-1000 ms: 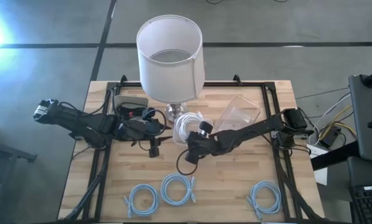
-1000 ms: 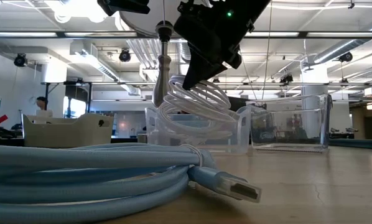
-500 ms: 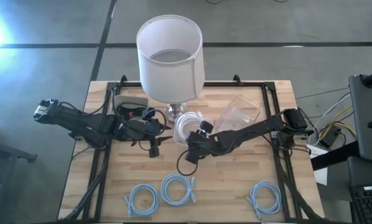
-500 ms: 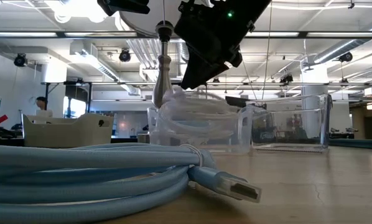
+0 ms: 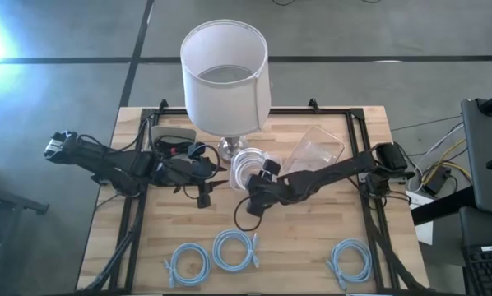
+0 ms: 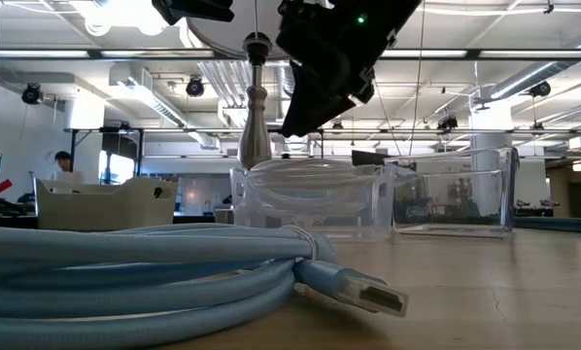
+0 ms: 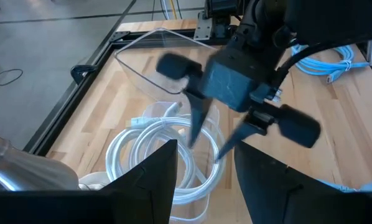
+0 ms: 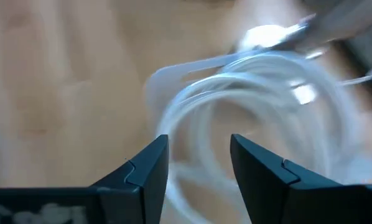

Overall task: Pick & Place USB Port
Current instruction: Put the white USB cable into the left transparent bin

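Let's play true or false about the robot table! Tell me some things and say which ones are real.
1. The white cable lies coiled in a clear box. True.
2. The right gripper is squeezing the cable. False: its fingers are open above the coil, touching nothing.
3. Three blue cables lie on the table. True: one, another, a third.
4. The lamp has tipped over. False: it stands upright.
5. The left gripper is beside the lamp's base. True.
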Tool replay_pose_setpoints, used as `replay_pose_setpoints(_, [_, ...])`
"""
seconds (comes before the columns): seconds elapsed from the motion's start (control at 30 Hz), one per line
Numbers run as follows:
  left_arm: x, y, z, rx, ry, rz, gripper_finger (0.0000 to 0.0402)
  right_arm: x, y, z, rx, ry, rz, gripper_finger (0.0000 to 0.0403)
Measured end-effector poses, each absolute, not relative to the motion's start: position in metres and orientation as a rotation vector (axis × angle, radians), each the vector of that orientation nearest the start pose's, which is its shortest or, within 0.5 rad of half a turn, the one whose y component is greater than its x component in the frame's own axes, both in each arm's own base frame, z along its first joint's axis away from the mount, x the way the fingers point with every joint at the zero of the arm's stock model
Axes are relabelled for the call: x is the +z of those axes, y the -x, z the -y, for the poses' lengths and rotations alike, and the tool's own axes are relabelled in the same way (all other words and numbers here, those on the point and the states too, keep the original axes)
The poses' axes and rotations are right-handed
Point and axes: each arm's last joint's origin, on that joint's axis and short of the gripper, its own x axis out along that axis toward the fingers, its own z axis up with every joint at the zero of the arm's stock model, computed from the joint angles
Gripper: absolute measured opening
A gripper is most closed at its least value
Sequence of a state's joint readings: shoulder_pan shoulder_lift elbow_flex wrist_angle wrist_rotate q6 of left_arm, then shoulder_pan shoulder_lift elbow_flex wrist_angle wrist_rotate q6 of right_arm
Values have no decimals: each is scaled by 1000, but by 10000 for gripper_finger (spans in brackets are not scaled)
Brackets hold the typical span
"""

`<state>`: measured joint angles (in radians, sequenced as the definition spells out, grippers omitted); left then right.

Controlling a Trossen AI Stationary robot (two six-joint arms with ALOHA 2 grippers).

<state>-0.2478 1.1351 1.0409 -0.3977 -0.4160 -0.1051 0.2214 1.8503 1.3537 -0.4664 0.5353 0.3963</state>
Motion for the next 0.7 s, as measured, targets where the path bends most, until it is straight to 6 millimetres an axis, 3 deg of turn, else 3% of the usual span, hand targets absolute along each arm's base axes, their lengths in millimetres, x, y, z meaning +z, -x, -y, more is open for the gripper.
replay_pose_setpoints(0.13, [335,-237,48,189,-58,-456,163,215,-383,-81,-272,-124,-889,164])
replay_pose_setpoints(0.23, [335,-237,48,189,-58,-456,163,210,-381,-92,-208,-75,-913,158])
replay_pose_setpoints(0.5, [335,-237,48,189,-57,-455,163,205,-375,-92,-385,167,-868,157])
replay_pose_setpoints(0.7, [335,-237,48,189,-57,-455,163,194,-375,-83,-246,48,-956,157])
